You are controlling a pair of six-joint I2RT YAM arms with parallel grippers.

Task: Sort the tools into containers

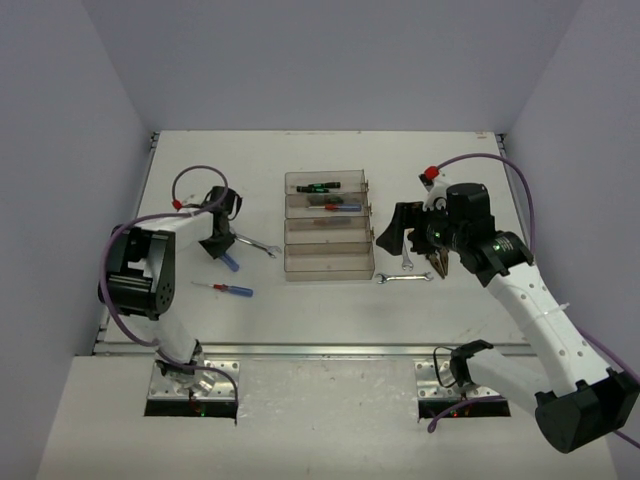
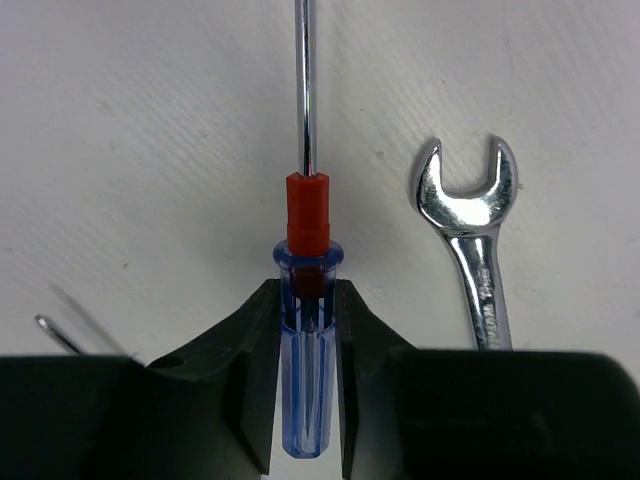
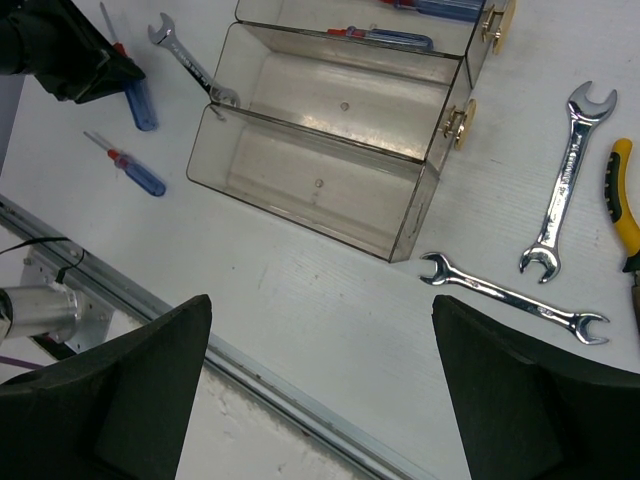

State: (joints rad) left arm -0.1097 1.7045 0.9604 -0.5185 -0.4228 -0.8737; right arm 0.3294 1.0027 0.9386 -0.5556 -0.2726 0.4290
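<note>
We saw our left hand (image 2: 308, 330) clamped on the blue handle of a blue-and-red-handled screwdriver (image 2: 308, 215). Its shaft pointed straight away from the fingers along the bench (image 2: 150, 150), and an open-end wrench (image 2: 478, 260) lay just beside it, not touching. Our right hand (image 3: 320, 380) hung with jaws wide apart and nothing in them, above the bench near the clear trays (image 3: 300, 200), two further wrenches (image 3: 512, 298) and the yellow-handled pliers (image 3: 621, 200).

glossy translucent plastic screwdriver handle (image 2: 307, 385), polished metal wrench (image 2: 481, 272)
</note>
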